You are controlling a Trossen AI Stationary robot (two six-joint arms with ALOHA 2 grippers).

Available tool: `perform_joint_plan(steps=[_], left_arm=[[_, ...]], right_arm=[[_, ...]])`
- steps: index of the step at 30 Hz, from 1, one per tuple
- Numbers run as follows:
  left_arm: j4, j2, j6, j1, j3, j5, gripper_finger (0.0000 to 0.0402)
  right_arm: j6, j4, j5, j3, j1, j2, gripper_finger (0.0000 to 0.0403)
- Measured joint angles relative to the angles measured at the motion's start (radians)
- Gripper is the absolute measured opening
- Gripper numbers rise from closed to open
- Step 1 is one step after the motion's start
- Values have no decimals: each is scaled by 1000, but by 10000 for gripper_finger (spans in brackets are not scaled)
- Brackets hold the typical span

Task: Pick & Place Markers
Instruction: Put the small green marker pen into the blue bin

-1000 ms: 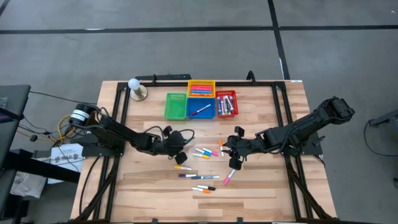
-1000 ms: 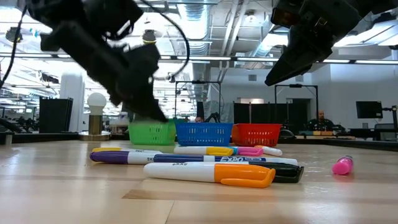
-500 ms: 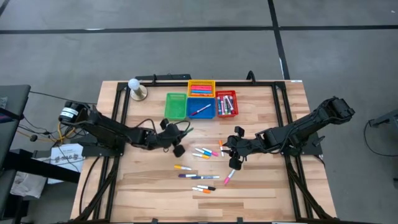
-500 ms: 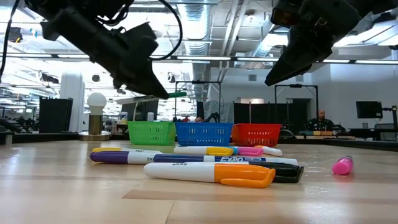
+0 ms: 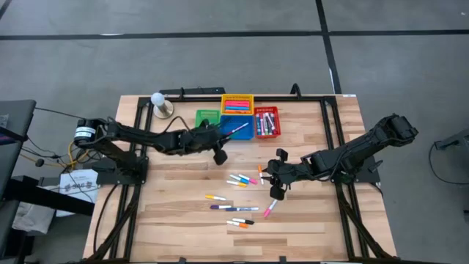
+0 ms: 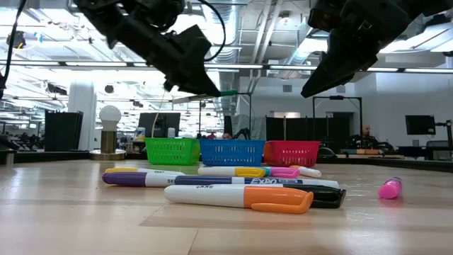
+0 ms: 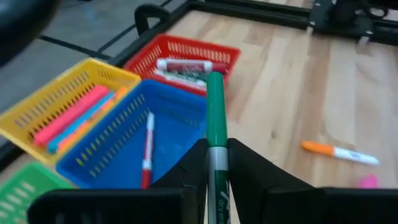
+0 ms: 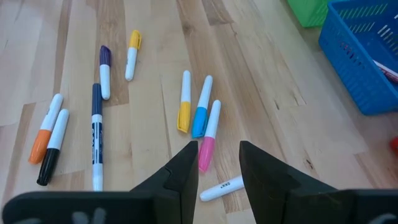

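My left gripper [image 5: 212, 136] is up over the near edge of the green basket [image 5: 207, 119] and blue basket [image 5: 236, 127], shut on a green-capped marker [image 7: 216, 106] that sticks out ahead of it [image 6: 225, 93]. Farther right, my right gripper [image 5: 275, 181] hovers open above the loose markers [image 5: 243, 180]; a pink-capped marker [image 8: 209, 142] lies flat on the wood under its fingers [image 8: 217, 167]. More markers lie flat nearer the front [image 5: 233, 209]. Others lie in the yellow basket [image 5: 237, 104], the red basket [image 5: 267, 122] and the blue one. My left gripper pinches the marker's white barrel [image 7: 217, 180] between its two fingers. The marker lies along the fingers, and its green cap end [image 7: 215, 93] reaches out past the fingertips. It is lifted clear of the table, almost level, above the baskets.
A white ball on a round stand [image 5: 159, 103] sits at the far left of the table. The four baskets stand together at the far edge. Bare wood lies to the right of the red basket and along the near edge [image 5: 308, 227].
My left gripper has risen from just above the table near the loose markers and swung toward the far edge, up to the baskets. The green-capped marker went with it, lifted clear. My right gripper has kept still.
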Motion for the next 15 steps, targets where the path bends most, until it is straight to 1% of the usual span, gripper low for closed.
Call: perform_joint_plan(steps=[4,9,15], left_arm=[[1,60,57,46,80,54,52],[-6,177,129,83,188,102,53],[-6,278,192,124,271,102,55]], right_arm=[[-12,4,2,0,-5,0,107],[-18,6,2,0,-17,0,107],[-18,3,1,0,-20,0,107]])
